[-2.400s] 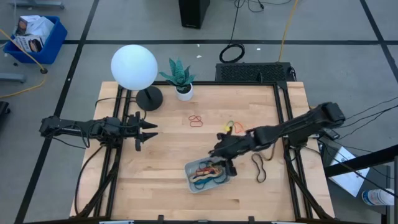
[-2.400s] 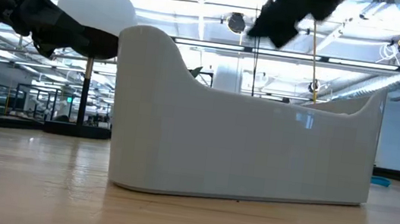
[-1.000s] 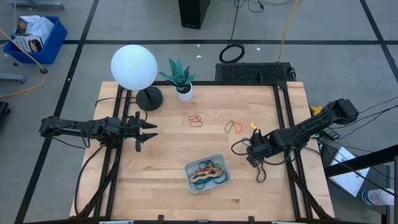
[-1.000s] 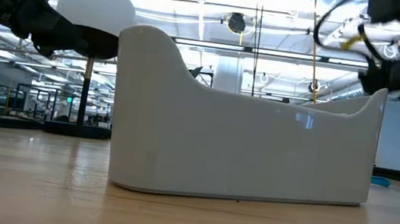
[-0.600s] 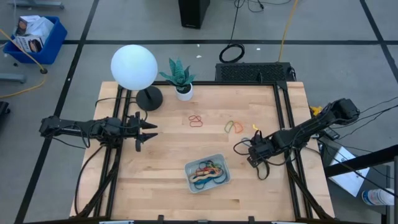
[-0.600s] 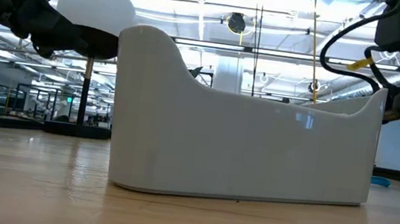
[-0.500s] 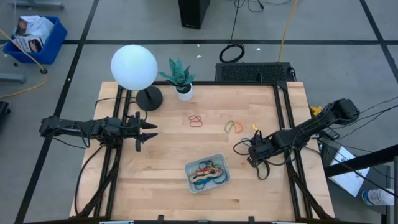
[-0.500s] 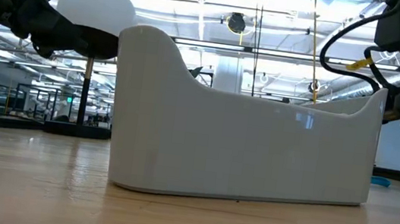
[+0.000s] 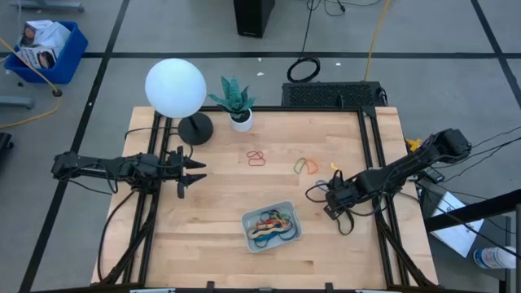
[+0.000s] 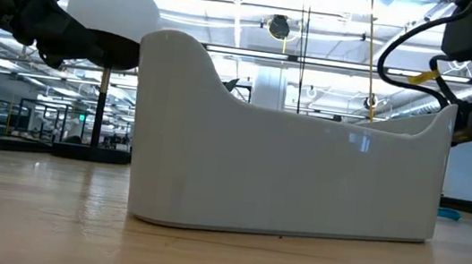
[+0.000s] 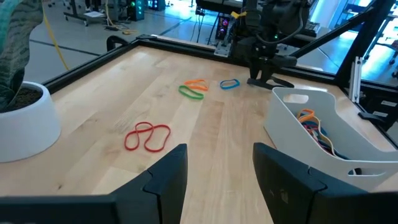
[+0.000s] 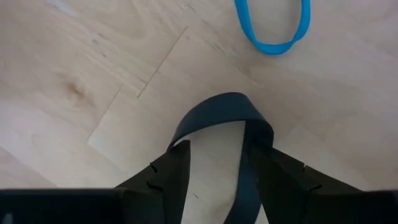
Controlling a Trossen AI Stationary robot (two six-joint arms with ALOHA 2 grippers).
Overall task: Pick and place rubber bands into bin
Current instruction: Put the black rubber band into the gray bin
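Right tool (image 12: 214,165) low near the counter's (image 9: 212,244) right edge, fingers apart astride a black rubber band loop (image 12: 217,112), blue band (image 12: 273,28) just ahead, pale grey-blue shallow bin (image 9: 272,227) to its left; left tool (image 9: 195,173) parked open.

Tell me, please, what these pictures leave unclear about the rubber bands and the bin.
- Bin's contents: in the low view the bin wall hides every band inside.
- Count of bands in the bin: in the high view they form a tangle, too small to separate.
- Black band: in the right wrist view the right gripper fingers cover its lower part, so contact is unclear.
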